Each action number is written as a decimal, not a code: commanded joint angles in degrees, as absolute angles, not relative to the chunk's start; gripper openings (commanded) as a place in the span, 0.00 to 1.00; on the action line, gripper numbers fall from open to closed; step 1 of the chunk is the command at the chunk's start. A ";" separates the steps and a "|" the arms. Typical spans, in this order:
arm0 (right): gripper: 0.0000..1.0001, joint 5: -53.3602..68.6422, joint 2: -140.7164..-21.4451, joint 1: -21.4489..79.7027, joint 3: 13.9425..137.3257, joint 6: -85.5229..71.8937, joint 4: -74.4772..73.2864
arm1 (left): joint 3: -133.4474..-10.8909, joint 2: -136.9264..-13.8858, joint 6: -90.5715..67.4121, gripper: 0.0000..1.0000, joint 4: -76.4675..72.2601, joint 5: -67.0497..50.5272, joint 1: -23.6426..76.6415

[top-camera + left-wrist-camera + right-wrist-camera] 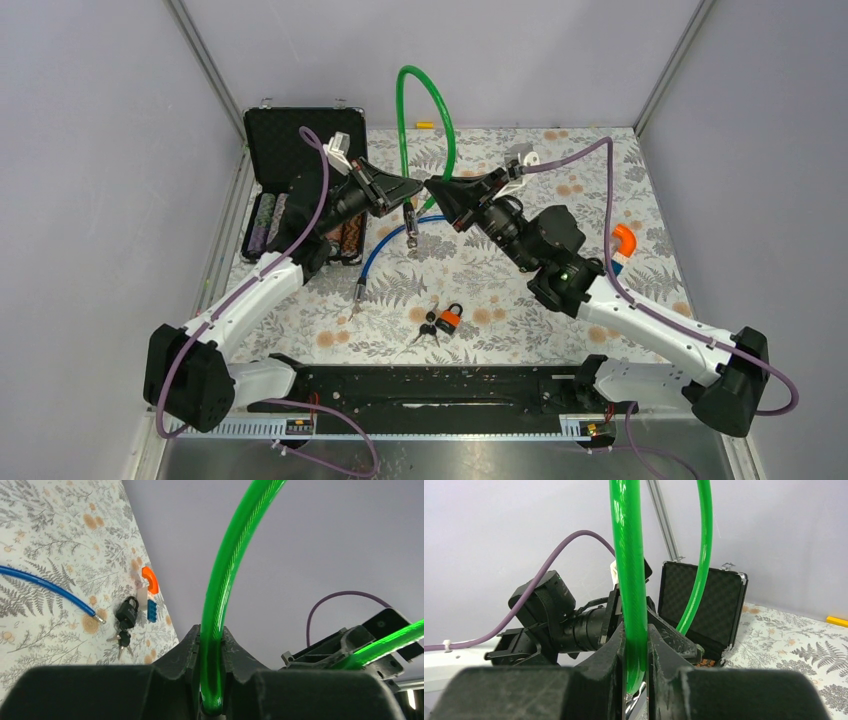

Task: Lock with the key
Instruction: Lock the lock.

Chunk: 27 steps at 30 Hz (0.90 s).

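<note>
A green cable lock (426, 100) arches up over the back of the table. My left gripper (410, 192) is shut on one end of it, and the cable (235, 555) runs up from between the fingers (212, 636). My right gripper (440, 192) is shut on the other end (628, 555), with its jaws tight on the cable (636, 636) and facing the left gripper. An orange padlock (451, 319) with black keys (428, 328) lies on the table in front, away from both grippers. In the left wrist view a dark padlock (127, 611) with keys (122, 640) lies on the cloth.
A blue cable (385, 245) lies under the grippers and also shows in the left wrist view (45, 584). An open black case (300, 150) stands at the back left. An orange curved piece (623, 240) and a blue brick (151, 611) sit at the right edge.
</note>
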<state>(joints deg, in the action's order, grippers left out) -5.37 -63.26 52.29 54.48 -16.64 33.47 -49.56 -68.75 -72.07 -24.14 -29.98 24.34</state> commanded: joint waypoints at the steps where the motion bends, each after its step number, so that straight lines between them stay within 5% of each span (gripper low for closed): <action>1: 0.00 -5.43 -65.40 54.19 58.95 -12.75 36.14 | -53.48 -68.17 -67.68 0.00 -18.75 -32.70 26.15; 27: 0.00 -8.19 -71.19 58.20 61.34 -3.54 28.14 | -58.20 -67.47 -64.37 0.00 -9.97 -31.10 26.54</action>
